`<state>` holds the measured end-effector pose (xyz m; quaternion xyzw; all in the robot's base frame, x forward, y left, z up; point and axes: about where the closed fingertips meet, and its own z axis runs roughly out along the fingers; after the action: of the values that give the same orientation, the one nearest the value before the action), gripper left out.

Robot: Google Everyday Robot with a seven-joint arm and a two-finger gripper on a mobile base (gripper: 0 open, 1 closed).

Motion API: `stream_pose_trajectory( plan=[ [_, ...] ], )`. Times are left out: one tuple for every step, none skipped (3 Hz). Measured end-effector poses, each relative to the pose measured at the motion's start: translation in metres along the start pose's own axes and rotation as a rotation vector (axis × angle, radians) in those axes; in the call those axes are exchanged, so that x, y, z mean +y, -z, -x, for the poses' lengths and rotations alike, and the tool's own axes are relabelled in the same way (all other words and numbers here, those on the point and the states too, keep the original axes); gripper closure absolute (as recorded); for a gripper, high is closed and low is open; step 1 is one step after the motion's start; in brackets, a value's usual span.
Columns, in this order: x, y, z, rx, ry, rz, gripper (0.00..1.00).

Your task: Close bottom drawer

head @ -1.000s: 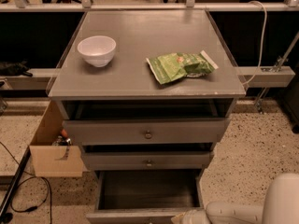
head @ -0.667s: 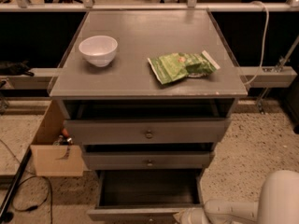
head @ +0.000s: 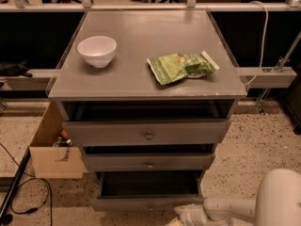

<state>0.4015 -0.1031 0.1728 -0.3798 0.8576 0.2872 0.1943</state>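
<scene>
Bottom drawer (head: 141, 202): lowest of three in the grey cabinet, at the foot of the stack near the floor. Pulled well out; the dark box interior shows from above and the flat front panel stands forward of the drawers above it.
Gripper (head: 184, 215): at the bottom edge of the view, right of centre, just beside the right end of the bottom drawer's front panel. Contact with the panel: cannot tell.
Grip state: cannot tell from this view; nothing seen held.
Arm (head: 225, 210): white, reaching leftward from a rounded white body at the lower right corner.
Middle drawer (head: 148, 161): directly above, small knob at centre, standing slightly out, with a dark gap over it.
Top drawer (head: 146, 132): widest, round metal knob, also partly out, with an open gap under the cabinet top.
Cabinet top (head: 141, 27): flat grey surface.
White bowl (head: 97, 51): upright, on the left part of the top.
Green bag (head: 181, 66): crumpled, lying flat right of centre, well apart from the bowl.
Cardboard box (head: 54, 161): open, on the floor against the cabinet's left side.
Black cable (head: 23, 206): looping on the speckled floor at lower left.
</scene>
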Motion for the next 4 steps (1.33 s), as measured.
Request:
stream_pose_trajectory(
  plan=[
    [-0.029,-0.003,0.038,-0.013,0.028,-0.038,0.50],
    [-0.054,-0.006,0.069,-0.025,0.045,-0.072,0.81],
    [-0.070,-0.007,0.089,-0.034,0.061,-0.103,1.00],
    [-0.070,-0.007,0.089,-0.034,0.061,-0.103,0.00]
  ],
)
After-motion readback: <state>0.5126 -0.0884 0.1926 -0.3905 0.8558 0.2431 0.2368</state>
